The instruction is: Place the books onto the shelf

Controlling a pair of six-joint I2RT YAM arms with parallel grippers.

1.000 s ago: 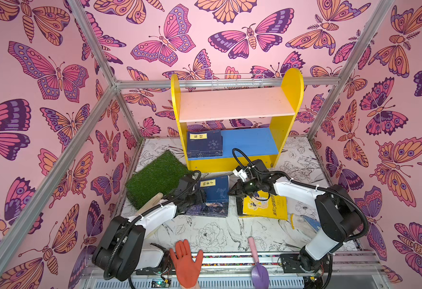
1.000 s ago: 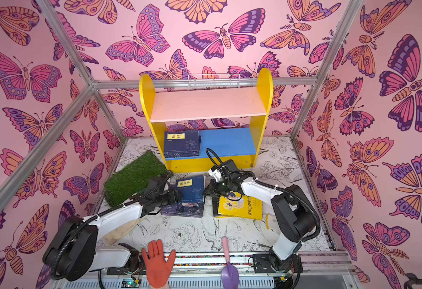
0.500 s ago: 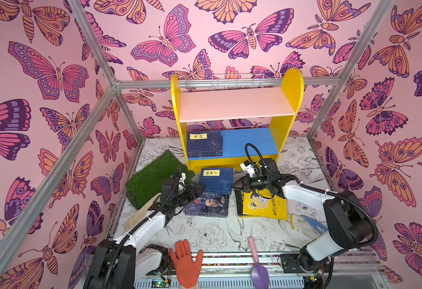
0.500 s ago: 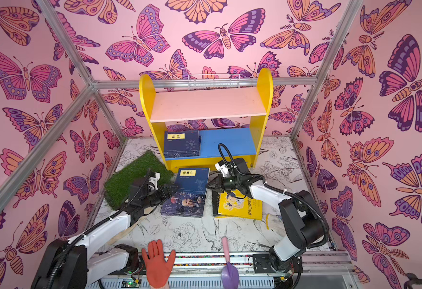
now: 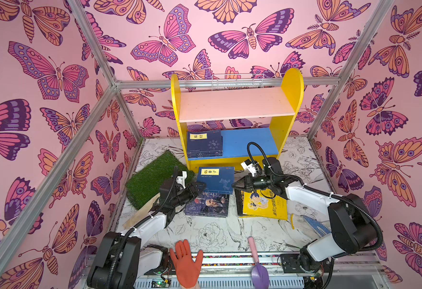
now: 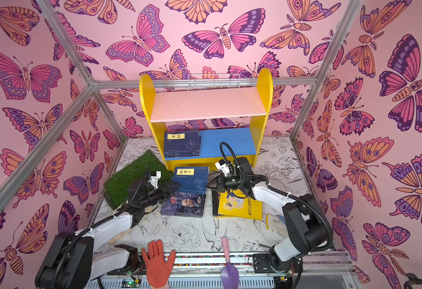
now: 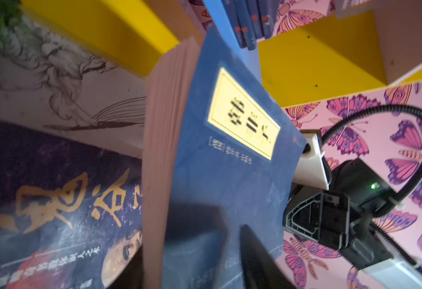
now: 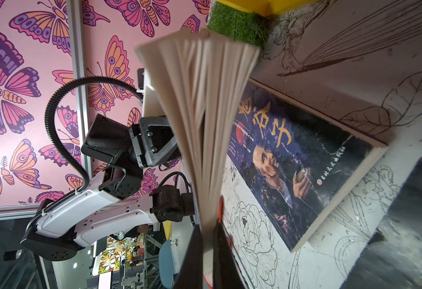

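Pinched shut in the right gripper (image 8: 207,247) by its fanned page edge: navy book (image 5: 216,179), held up mid-frame just before the shelf (image 5: 290,120). Straddled opposite by the left gripper (image 5: 201,186), narrowly parted; cannot tell whether gripping. Seemingly early: one navy stack (image 5: 204,143) on the blue board (image 5: 250,141); portrait book (image 5: 208,204) and yellow cartoon book (image 5: 262,204) left below.
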